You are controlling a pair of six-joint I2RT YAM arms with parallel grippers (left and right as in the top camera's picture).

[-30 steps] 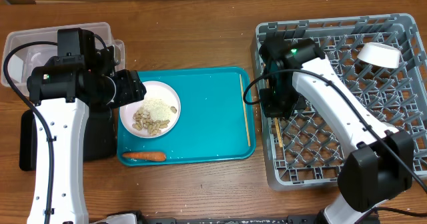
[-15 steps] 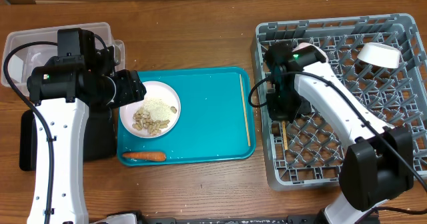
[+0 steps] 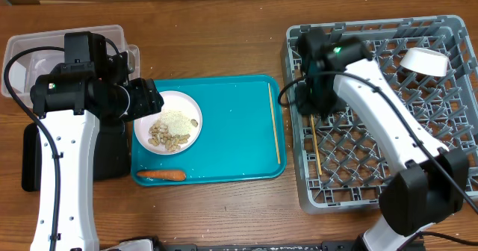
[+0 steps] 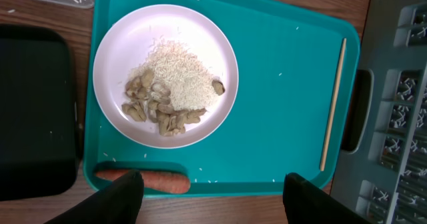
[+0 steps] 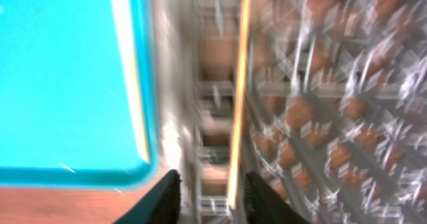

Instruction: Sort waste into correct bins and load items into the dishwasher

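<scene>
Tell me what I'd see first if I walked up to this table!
The bright teal tray in the middle jumps out, with a white plate of rice and nuts at its left end and an orange carrot just in front of the plate. On the right sits a big grey rack, holding a white bowl in its far right corner.

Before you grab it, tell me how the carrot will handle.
The carrot looks round and tapered, lying on its side, so a push would probably roll it in a curve. It likely stays stiff when lifted. The rim of the teal tray beside it may crowd one finger.
</scene>
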